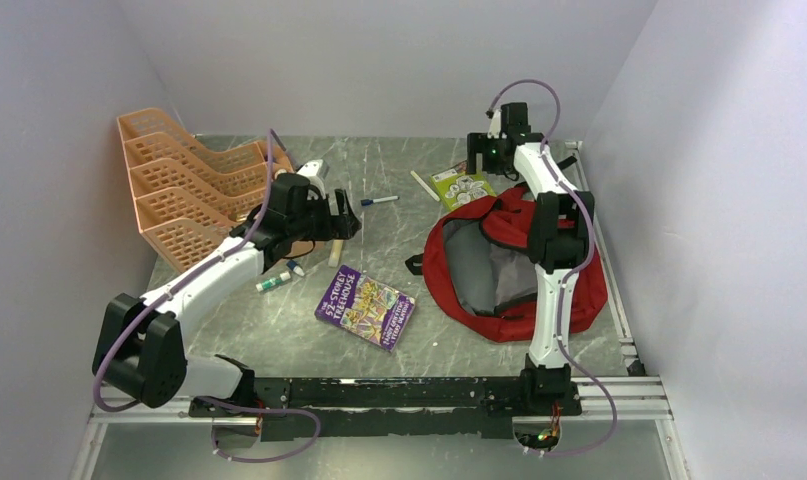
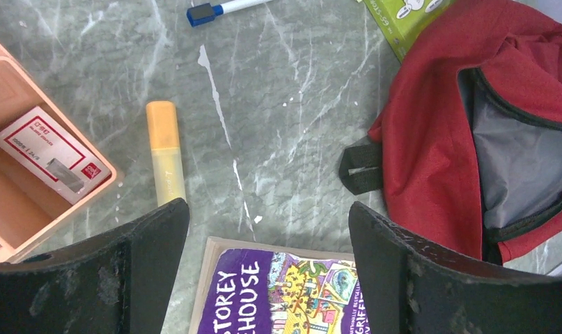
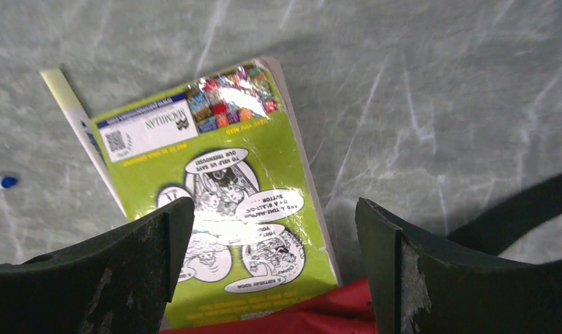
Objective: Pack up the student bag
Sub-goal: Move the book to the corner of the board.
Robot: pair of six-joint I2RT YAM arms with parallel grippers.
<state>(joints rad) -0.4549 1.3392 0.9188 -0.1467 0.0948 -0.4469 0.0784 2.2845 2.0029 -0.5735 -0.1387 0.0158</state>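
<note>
Bag (image 1: 489,270) lies on right side of table, mouth gaping, grey lining up, so items can drop in. R gripper (image 3: 274,223) hovers over green book (image 3: 222,188) at bag's far edge, jaws spread, empty. L gripper (image 2: 267,229) likewise spread and empty above purple book (image 1: 365,306); prob. lining up a pick.

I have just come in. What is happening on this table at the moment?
A two-armed robot is packing the student bag, which lies open at the right, with only grey lining showing inside. Neither gripper holds anything. The right gripper hangs open over the green book beside the bag. The left gripper is open above the table, near the purple book and the yellow highlighter. A blue-capped marker lies loose.
</note>
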